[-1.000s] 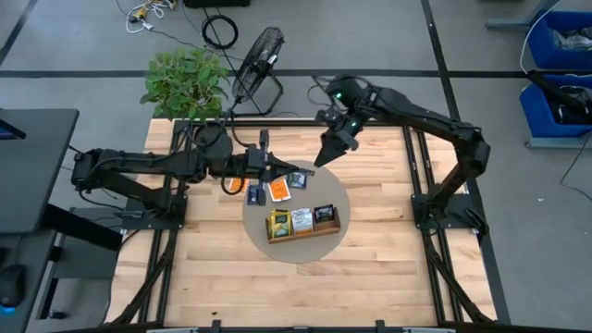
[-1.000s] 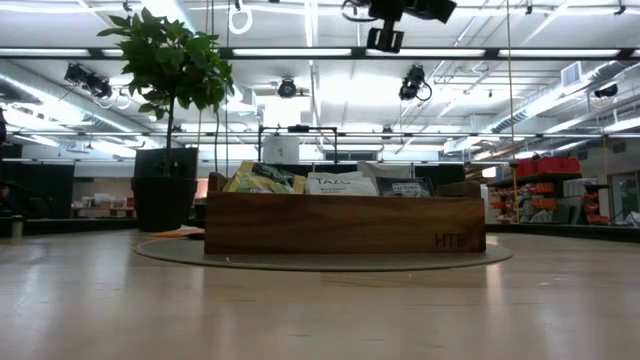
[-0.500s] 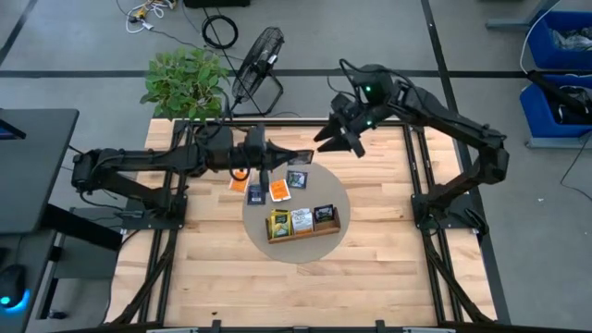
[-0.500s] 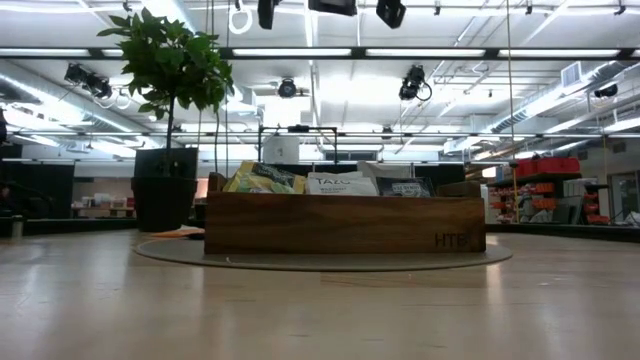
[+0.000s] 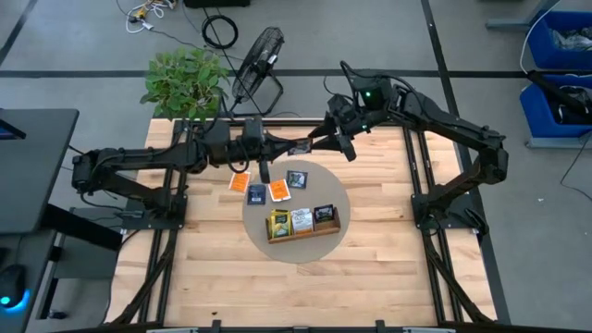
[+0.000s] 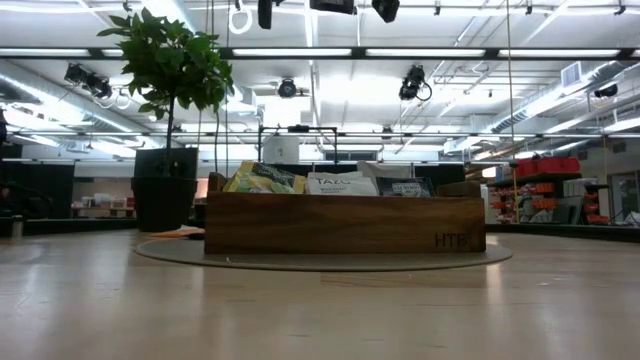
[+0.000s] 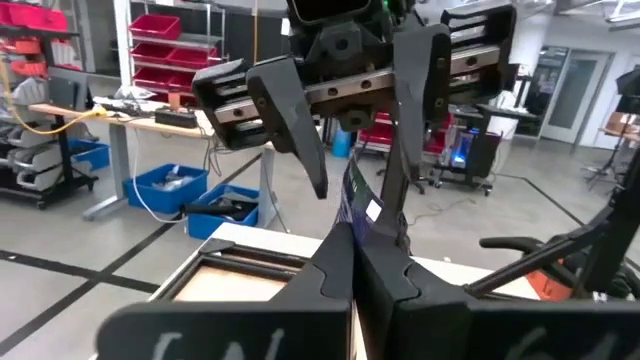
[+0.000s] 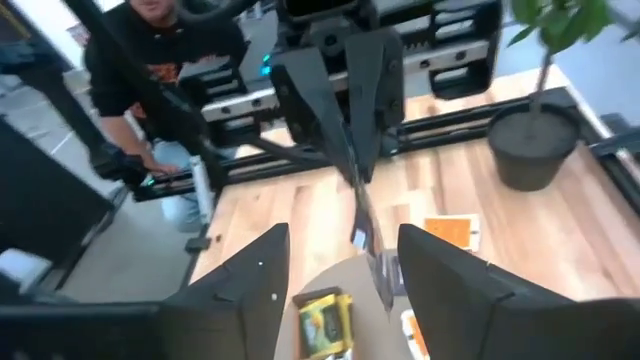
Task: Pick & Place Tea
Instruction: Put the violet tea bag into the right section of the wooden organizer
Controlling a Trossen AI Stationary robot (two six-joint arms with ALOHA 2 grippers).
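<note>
Here a mid-air handover, upper centre of the high view: left tool (image 5: 289, 148) clenched on a dark tea packet (image 7: 358, 205), held edge-up; right tool (image 5: 319, 143) spread wide, fingers (image 8: 440, 270) either side of the packet, not closed on it

To do it well, I judge: right tool closes square on the free upper half, left lets go only once that grip is firm

Other packets lie flat on the round mat (image 5: 342, 199) above the wooden tray (image 5: 303, 233), more stand in the tray

Readable in the low view: "TAZO" on the white packet (image 6: 340, 184); a burnt mark on the tray front (image 6: 450, 241), starting "HT"
</note>
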